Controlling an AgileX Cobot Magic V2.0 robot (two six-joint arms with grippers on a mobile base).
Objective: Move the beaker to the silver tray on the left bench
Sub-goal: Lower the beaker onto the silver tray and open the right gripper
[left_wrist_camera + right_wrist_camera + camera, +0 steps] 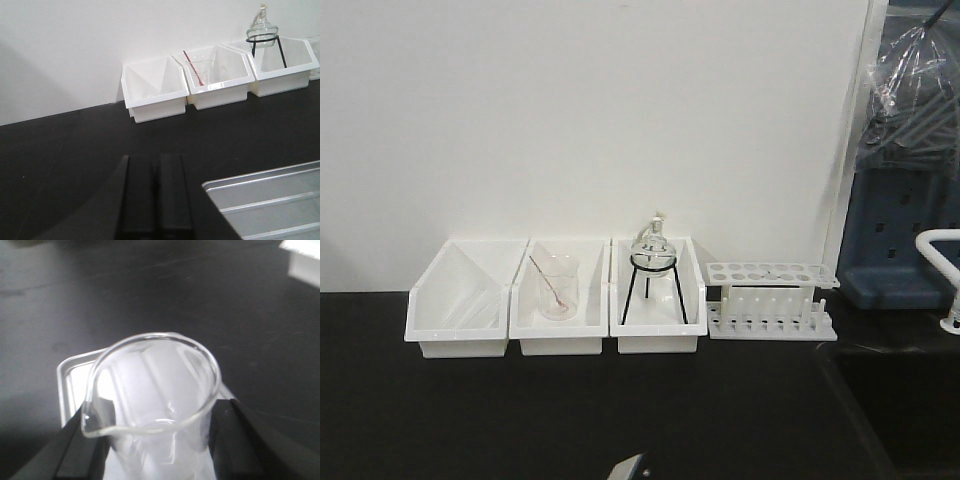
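The right end effector [150,440] grips with fingers spread wide, while the left end effector [155,195] is closed.

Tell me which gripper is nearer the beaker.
Right. The right gripper has the beaker between its fingers, over the silver tray. The left gripper sits shut above the black bench beside the tray's corner, with no beaker in its grip.
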